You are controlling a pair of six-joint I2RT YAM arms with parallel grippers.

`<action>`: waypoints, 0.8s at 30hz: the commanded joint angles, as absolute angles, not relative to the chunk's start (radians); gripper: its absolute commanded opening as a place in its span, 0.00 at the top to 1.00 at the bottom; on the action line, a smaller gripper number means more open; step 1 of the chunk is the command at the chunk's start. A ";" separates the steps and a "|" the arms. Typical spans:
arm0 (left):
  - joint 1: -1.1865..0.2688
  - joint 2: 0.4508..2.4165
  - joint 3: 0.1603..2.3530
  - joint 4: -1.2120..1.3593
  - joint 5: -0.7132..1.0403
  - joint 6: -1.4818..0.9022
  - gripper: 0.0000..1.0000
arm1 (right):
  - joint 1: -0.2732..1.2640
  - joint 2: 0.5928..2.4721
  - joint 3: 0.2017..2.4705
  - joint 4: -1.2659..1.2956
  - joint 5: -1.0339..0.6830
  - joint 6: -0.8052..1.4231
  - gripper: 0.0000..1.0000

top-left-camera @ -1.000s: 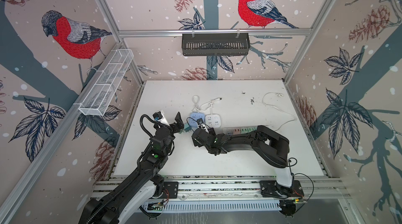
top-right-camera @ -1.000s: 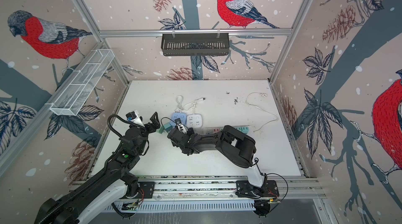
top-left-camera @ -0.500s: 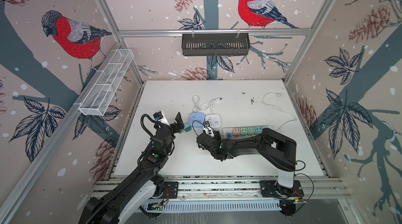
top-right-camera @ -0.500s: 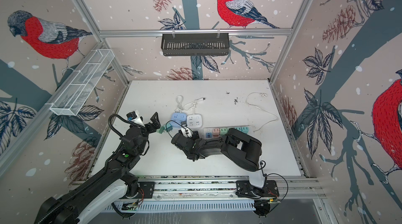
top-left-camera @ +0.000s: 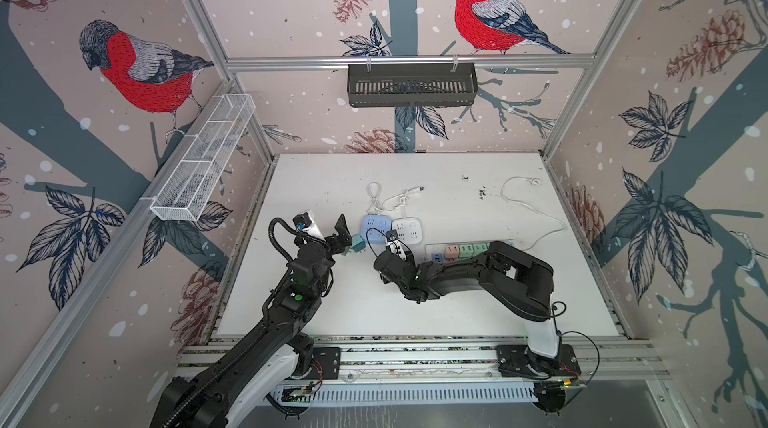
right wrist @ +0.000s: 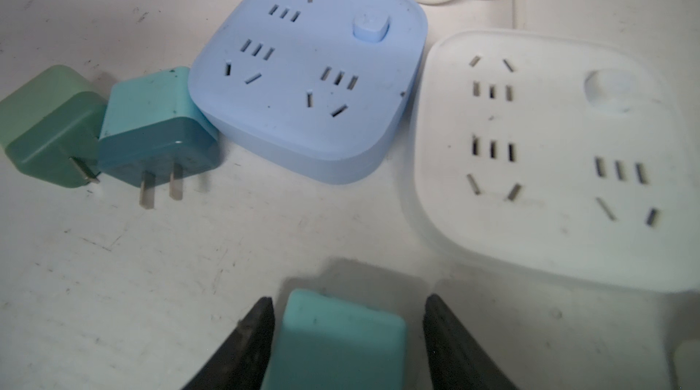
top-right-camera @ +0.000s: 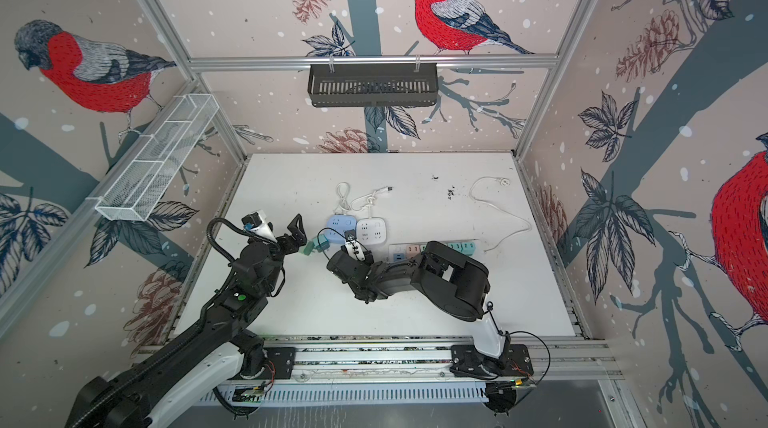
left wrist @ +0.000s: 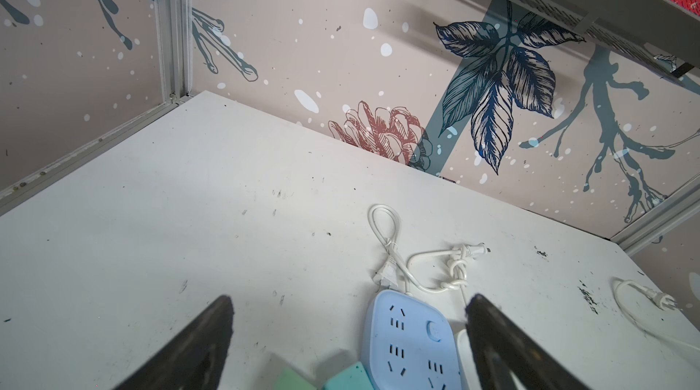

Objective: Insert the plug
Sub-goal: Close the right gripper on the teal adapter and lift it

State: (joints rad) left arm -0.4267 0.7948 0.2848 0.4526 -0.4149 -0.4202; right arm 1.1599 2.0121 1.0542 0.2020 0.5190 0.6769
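Teal plug (right wrist: 333,339) between right jaws

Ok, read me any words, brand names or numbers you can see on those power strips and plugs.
No text can be read.
Blue power strip: faint mark on its button, too blurred to read.
White power strip, teal plug lying beside the blue one, green plug: no lettering shows.
Long power strip: too small to tell.

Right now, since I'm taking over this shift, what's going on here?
The right hand straddles a teal plug, one finger against it, a gap at the other, near the blue block and white block. The left hand hangs wide open by a green plug and a second teal plug, both loose. Neither block holds a plug.
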 commanded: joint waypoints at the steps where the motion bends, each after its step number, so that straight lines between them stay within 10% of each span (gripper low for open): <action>1: -0.423 0.795 0.294 0.486 -0.408 -0.432 0.05 | 1.168 2.014 1.061 0.175 0.506 0.687 0.41; 10: -0.423 0.796 0.295 0.486 -0.408 -0.432 0.05 | 1.198 2.000 1.068 0.159 0.562 0.679 0.37; 24: -0.423 0.799 0.294 0.488 -0.402 -0.435 0.05 | 1.195 2.004 1.082 0.163 0.546 0.652 0.62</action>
